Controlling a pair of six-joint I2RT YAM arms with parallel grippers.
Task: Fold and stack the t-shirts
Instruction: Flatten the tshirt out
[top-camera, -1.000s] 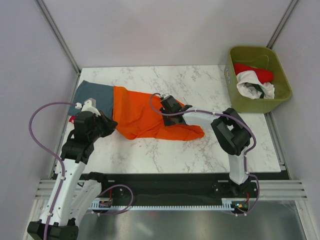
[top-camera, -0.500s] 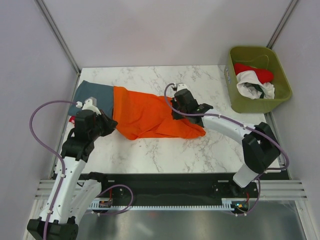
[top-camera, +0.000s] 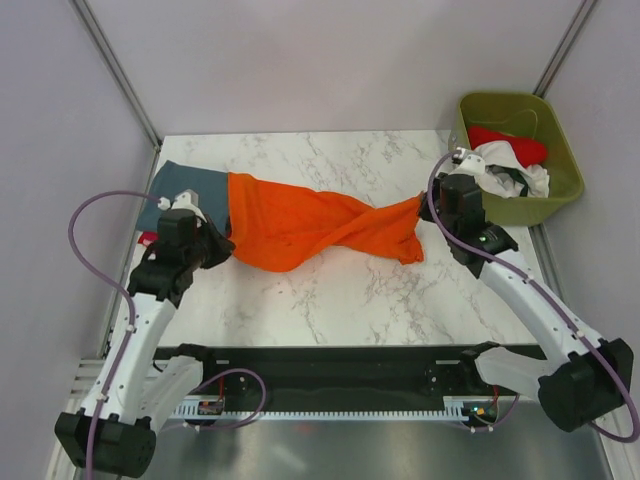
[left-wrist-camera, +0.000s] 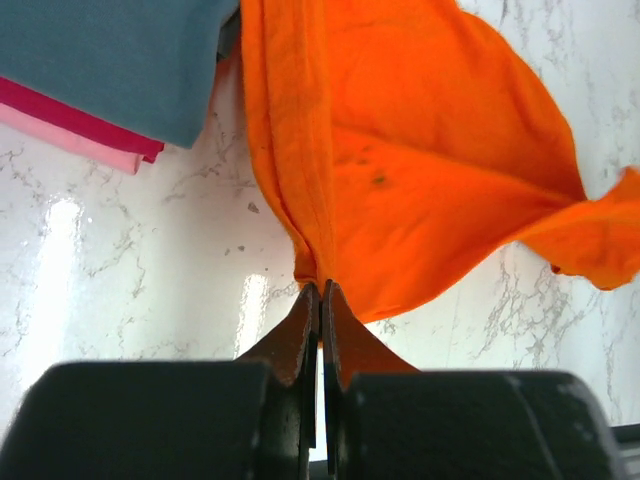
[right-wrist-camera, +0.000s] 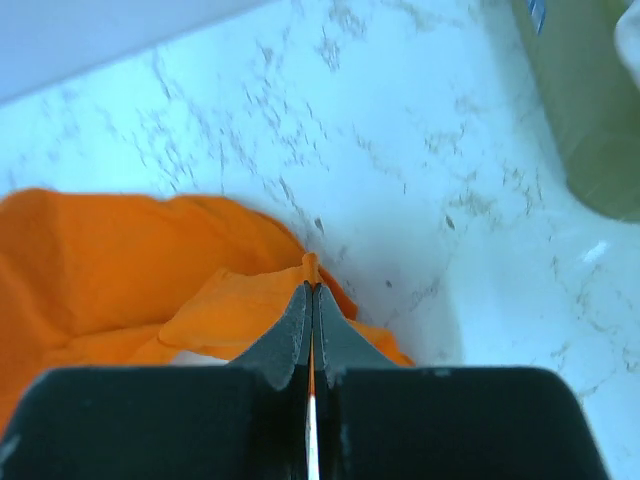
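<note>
Two claws are pinched fully shut on the orange t-shirt (top-camera: 310, 225) — the left claw (left-wrist-camera: 320, 292) grips its edge nearest the stack, and the right claw (right-wrist-camera: 311, 288) grips the opposite tip, close to the bin (top-camera: 505, 97). Between them the shirt runs twisted across the desk (top-camera: 330, 300), not yet folded. Just beside the left claw, a grey-blue t-shirt (top-camera: 185, 190) lies folded on top of a red t-shirt (left-wrist-camera: 70, 115). A second red t-shirt (top-camera: 515, 147) and a white t-shirt (top-camera: 505, 175) sit crumpled in the bin — I judge more than half the work is left
</note>
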